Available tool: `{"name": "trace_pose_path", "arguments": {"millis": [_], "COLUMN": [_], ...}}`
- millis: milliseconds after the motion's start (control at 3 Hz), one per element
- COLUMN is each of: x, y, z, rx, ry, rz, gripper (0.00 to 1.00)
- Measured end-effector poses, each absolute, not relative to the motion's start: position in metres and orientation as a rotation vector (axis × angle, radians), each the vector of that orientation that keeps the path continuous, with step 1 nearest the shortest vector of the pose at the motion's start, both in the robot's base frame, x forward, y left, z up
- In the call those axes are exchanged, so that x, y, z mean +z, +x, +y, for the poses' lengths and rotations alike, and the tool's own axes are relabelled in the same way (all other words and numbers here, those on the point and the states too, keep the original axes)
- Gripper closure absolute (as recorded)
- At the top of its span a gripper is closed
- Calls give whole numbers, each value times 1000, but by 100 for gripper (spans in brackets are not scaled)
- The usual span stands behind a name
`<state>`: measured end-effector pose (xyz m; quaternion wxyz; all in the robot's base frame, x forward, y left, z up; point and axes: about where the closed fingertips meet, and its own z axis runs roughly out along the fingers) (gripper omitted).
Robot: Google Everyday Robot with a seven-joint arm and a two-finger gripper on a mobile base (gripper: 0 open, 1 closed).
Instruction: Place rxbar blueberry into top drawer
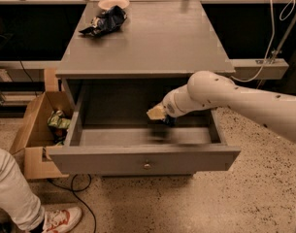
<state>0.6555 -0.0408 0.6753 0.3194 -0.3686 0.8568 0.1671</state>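
The top drawer of the grey cabinet is pulled open, with a small round knob on its front panel. My gripper reaches in from the right and hangs low inside the drawer, right of its middle. A dark blurred shape sits on the drawer floor just under the gripper. It could be the rxbar blueberry, but I cannot tell for sure. My white arm crosses over the drawer's right side.
A wrinkly dark chip bag and a pale bowl sit at the back left of the cabinet top. A brown cardboard box with packets stands left of the drawer. A person's leg and shoe are at the lower left.
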Motion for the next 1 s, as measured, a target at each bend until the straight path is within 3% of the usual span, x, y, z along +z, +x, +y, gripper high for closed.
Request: {"name": "trace_pose_path", "arguments": {"millis": [333, 1000], "x": [685, 730], "y": [649, 624], "z": [-64, -114], "rx": [465, 439], "ry": [-881, -702], "rz": [2226, 2132], "gripper": [5, 0]}}
